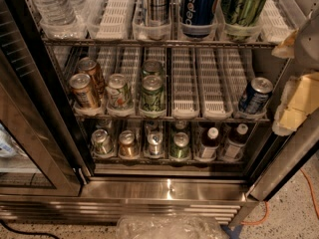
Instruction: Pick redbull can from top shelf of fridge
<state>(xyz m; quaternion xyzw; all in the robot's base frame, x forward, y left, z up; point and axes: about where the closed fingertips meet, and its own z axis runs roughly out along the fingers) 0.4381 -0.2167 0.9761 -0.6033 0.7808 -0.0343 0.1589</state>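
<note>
The redbull can (158, 4), slim and silver with dark blue checked blocks, stands in a clear lane bin on the top shelf (149, 42) of the fridge (169, 190). Its top is cut off by the upper edge of the view. A dark blue Pepsi can (199, 4) stands right of it, then a wide green can (243, 5). My gripper (288, 86), grey with yellowish pads, is at the right edge of the view, beside the fridge's right door post and below the top shelf's level. It is well right of the redbull can and touches nothing.
Water bottles (52, 6) stand at the top shelf's left. The middle rack holds several cans (152, 91) and a blue can (255, 94) at the right. The lower rack holds cans and bottles (209, 142). The glass door (30, 133) at the left is shut. An orange cable (311, 193) lies on the floor.
</note>
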